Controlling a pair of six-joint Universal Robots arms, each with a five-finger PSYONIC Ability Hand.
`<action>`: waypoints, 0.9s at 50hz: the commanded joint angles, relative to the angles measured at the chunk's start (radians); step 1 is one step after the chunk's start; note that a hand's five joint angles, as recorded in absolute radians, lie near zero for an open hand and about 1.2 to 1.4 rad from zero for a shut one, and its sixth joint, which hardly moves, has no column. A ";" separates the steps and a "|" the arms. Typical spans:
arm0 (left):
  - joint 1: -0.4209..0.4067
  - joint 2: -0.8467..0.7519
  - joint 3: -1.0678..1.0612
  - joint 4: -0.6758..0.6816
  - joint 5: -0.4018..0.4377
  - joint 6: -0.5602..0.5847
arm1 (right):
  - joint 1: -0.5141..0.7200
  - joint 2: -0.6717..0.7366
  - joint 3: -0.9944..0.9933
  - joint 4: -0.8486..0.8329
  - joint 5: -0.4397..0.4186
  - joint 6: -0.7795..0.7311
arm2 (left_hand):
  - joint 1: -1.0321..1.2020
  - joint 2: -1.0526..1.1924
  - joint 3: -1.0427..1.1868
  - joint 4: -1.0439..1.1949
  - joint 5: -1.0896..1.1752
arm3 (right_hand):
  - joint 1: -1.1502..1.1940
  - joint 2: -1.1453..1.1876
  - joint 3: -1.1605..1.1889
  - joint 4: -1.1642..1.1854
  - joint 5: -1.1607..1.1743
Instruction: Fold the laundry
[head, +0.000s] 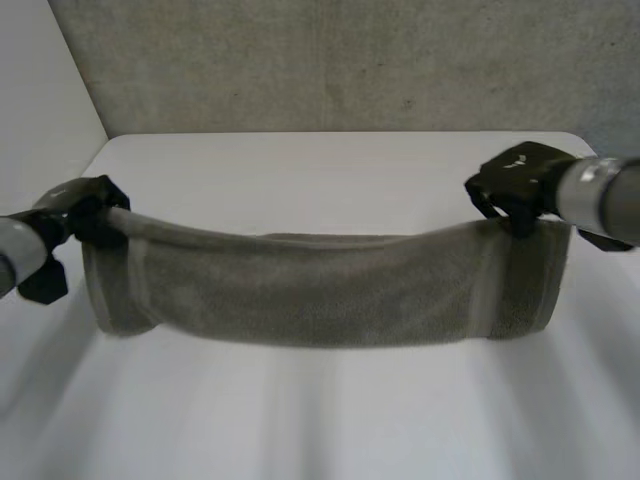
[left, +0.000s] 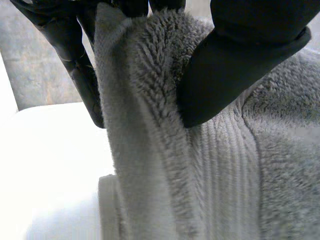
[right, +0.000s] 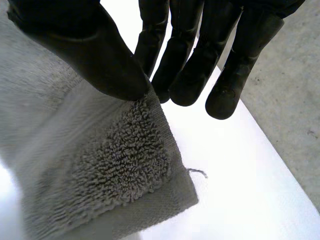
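White table (head: 320, 430), concrete wall (head: 350, 60) behind, towel (head: 320, 295) sagging across

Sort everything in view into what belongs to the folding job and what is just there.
Belongs to the job: grey towel; left hand pinching one end of it; right hand pinching the other end.
Just there: white table; grey wall behind it.
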 joint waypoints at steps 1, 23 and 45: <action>-0.083 -0.182 0.420 0.004 -0.150 0.020 | 0.093 0.227 -0.421 -0.142 0.135 0.006 | 0.207 0.178 0.179 0.177 0.205 | 0.056 0.059 0.054 0.054 0.054; -0.140 -0.142 0.637 0.356 -0.260 -0.193 | 0.110 0.046 -0.306 -0.689 0.152 0.136 | 0.207 0.178 0.179 0.177 0.205 | 0.056 0.059 0.054 0.054 0.054; -0.080 -0.286 -0.027 0.583 -0.086 -0.052 | 0.098 0.168 0.313 -0.651 0.014 -0.046 | 0.207 0.178 0.179 0.177 0.205 | 0.056 0.059 0.054 0.054 0.054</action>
